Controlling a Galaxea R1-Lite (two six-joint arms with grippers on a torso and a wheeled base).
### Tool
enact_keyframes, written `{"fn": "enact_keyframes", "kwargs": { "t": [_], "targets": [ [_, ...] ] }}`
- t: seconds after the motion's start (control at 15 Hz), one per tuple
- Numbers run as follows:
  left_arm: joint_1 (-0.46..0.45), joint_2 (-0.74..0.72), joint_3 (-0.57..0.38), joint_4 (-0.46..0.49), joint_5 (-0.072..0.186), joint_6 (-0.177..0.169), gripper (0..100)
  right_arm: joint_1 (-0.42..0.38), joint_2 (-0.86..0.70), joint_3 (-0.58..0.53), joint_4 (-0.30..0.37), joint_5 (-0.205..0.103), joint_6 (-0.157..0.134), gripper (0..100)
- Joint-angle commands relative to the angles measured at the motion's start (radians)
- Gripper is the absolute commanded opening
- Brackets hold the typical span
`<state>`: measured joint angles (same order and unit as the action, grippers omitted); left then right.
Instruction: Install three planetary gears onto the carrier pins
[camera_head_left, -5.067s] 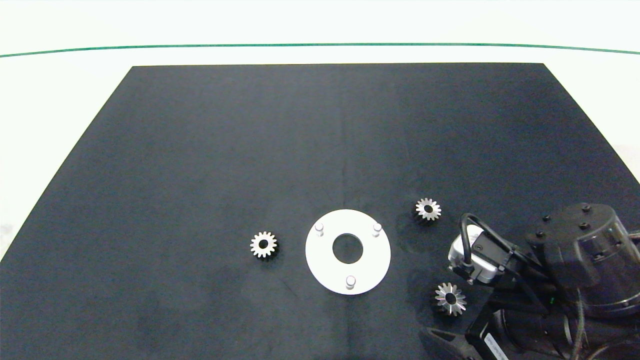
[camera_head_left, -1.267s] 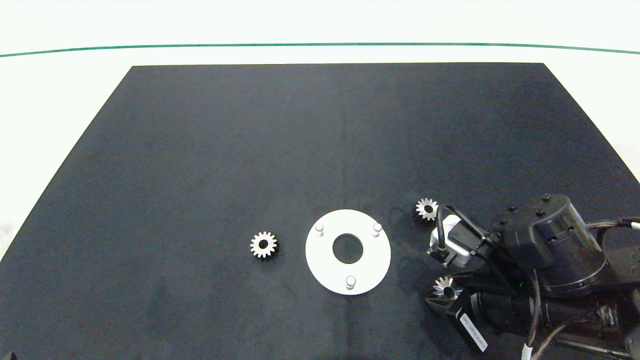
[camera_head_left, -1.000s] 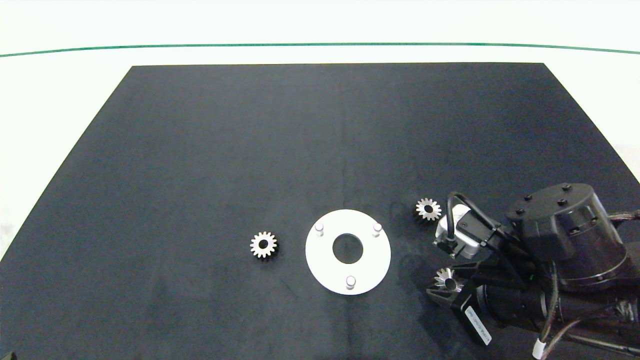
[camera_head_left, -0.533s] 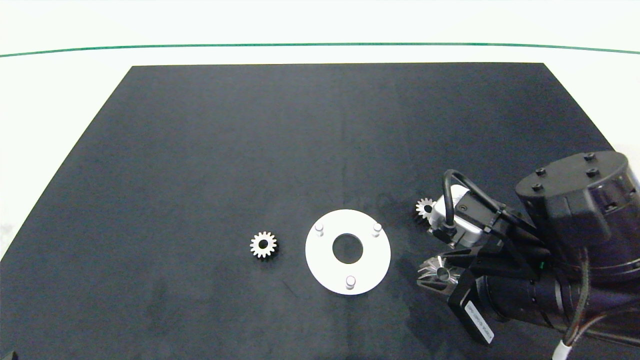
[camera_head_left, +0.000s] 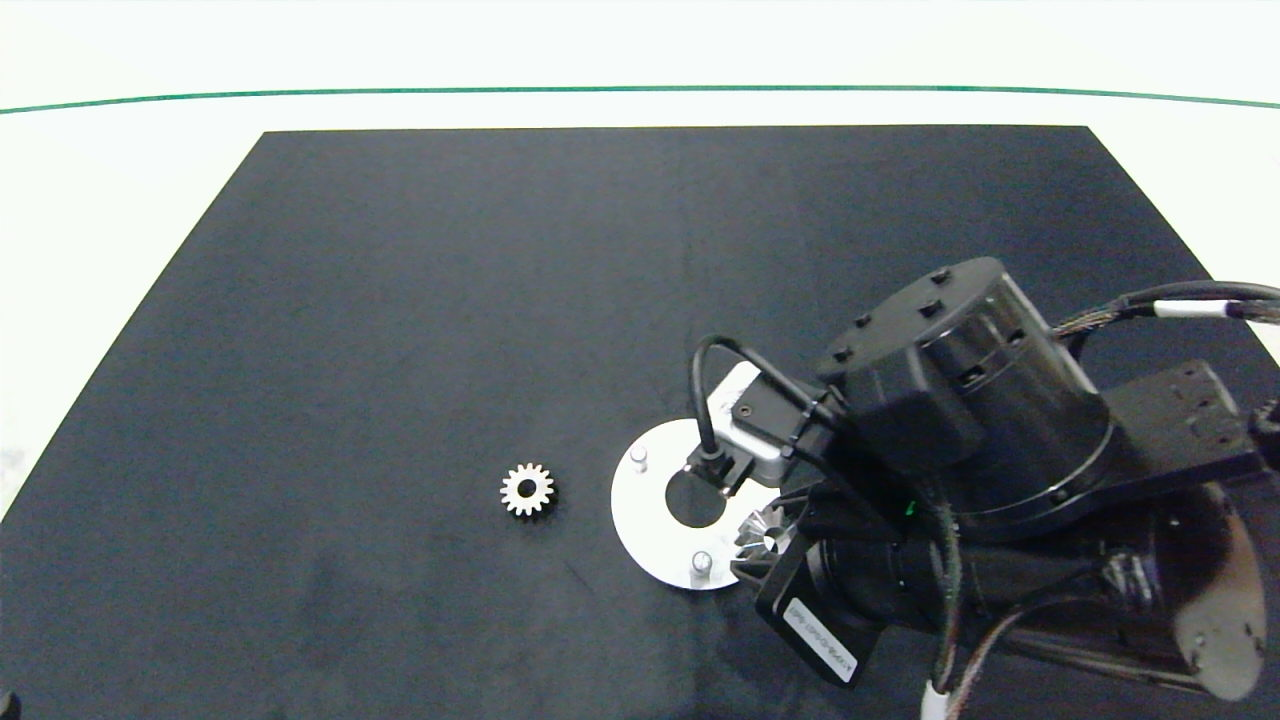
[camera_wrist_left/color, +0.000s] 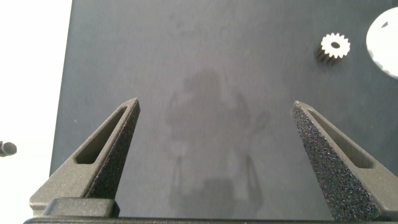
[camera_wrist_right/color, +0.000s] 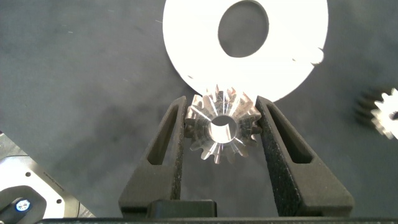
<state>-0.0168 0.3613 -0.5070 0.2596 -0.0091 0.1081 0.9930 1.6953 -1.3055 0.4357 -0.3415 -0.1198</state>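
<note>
My right gripper (camera_head_left: 762, 532) is shut on a silvery planetary gear (camera_head_left: 770, 522), holding it above the front right edge of the white disc (camera_head_left: 640, 510). In the right wrist view that gear (camera_wrist_right/color: 211, 112) sits between the fingers of the right gripper (camera_wrist_right/color: 222, 103), just short of the disc (camera_wrist_right/color: 186, 43). Two carrier pins (camera_head_left: 638, 458) (camera_head_left: 701, 563) show; the arm hides the third. A second gear (camera_head_left: 527, 490) lies on the mat left of the disc. Another gear (camera_wrist_right/color: 388, 112) lies on the mat beside the disc. My left gripper (camera_wrist_left/color: 214, 155) hangs open over bare mat, with that left gear (camera_wrist_left/color: 336, 45) ahead of it.
A black mat (camera_head_left: 400, 300) covers the white table, with a green line (camera_head_left: 300, 95) along the far side. The right arm's bulky wrist (camera_head_left: 960, 400) fills the mat's front right and covers part of the disc.
The right gripper closed on the front right gear, lifted it off the mat and carried it left over the disc's edge. The arm now hides the back right gear in the head view.
</note>
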Motion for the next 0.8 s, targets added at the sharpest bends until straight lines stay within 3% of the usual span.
{"fn": "enact_keyframes", "kwargs": {
  "t": [0.07, 0.8],
  "targets": [
    [0.014, 0.002, -0.024, 0.003, 0.000, -0.001, 100, 0.038, 0.093, -0.064, 0.035, -0.017, -0.003, 7],
    [0.015, 0.011, -0.031, 0.004, 0.000, -0.002, 100, 0.029, 0.150, -0.103, 0.026, -0.017, -0.001, 7]
  ]
}}
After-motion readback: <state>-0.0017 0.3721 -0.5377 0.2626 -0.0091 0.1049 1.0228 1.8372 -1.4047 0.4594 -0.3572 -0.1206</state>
